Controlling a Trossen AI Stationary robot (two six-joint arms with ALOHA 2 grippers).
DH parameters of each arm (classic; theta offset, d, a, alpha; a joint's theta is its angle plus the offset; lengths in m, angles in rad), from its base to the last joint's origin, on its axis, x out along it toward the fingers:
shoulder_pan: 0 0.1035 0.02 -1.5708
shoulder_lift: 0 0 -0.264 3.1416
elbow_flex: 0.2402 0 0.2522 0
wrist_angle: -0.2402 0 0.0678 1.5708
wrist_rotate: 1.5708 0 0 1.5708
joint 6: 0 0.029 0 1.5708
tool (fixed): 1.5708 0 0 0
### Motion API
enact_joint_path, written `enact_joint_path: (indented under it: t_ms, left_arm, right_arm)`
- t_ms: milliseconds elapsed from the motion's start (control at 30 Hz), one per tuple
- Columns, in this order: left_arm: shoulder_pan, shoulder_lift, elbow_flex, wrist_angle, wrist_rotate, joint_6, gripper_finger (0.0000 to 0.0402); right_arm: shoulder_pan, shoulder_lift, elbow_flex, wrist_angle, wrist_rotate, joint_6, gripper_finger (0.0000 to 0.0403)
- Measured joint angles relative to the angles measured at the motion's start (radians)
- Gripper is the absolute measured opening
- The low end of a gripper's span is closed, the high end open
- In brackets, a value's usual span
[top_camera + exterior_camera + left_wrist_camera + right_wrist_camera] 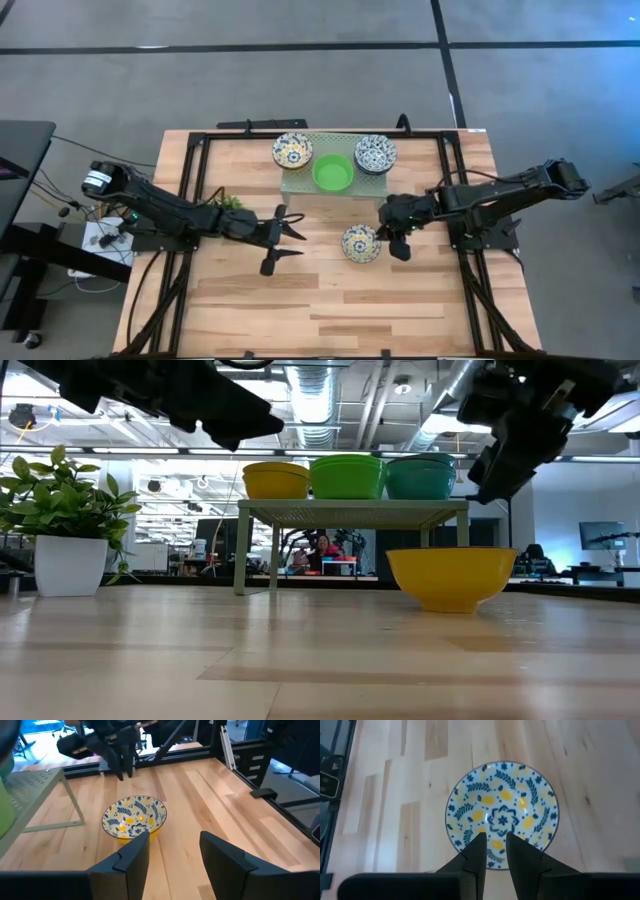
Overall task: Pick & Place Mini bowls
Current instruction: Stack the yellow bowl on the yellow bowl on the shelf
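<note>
One mini bowl (361, 243), white inside with blue and yellow flowers and yellow outside (452, 575), stands on its base on the wooden table. My right gripper (495, 847) hovers over its rim on the table's right side, fingers slanting down, a narrow gap between them and nothing in it; the low view shows it (500, 460) well above the bowl. My left gripper (288, 240) stands partly open to the bowl's left, clear of it (134, 817). More mini bowls sit on the pale green rack (300, 185): a yellow-flowered one (292, 151), a plain green one (333, 172), a blue-patterned stack (375, 154).
A small potted plant (65, 530) stands at the table's left, behind my left arm (232, 202). The rack stands on legs at the far middle. Black frame rails (190, 180) run along the left and right sides. Bare wood lies toward the near edge.
</note>
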Motion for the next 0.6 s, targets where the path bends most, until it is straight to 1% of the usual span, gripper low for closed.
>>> enact_joint_path:
  t_ms: [100,200,267,367,500,600]
  left_arm:
    - [0.004,-0.004,0.005,0.000,0.000,0.002,0.0176]
    - [0.003,-0.012,0.005,0.001,0.000,0.002,0.0177]
    - [0.003,-0.015,0.005,0.010,0.000,0.002,0.0177]
    - [0.003,-0.016,0.005,0.006,0.000,-0.001,0.0177]
    - [0.003,-0.016,0.005,0.007,0.000,-0.005,0.0177]
    - [0.003,-0.016,0.005,0.007,0.000,-0.030,0.0177]
  right_arm:
    - [-0.002,0.000,0.000,-0.011,0.005,0.042,0.0069]
    - [-0.003,0.000,0.000,-0.051,0.039,0.100,0.0069]
    - [-0.003,0.002,0.000,-0.089,0.090,0.126,0.0069]
    - [-0.012,0.005,-0.001,-0.127,0.178,0.223,0.0069]
    - [-0.028,0.031,-0.001,-0.119,0.179,0.418,0.0069]
    - [-0.028,0.069,-0.001,-0.134,0.171,0.503,0.0069]
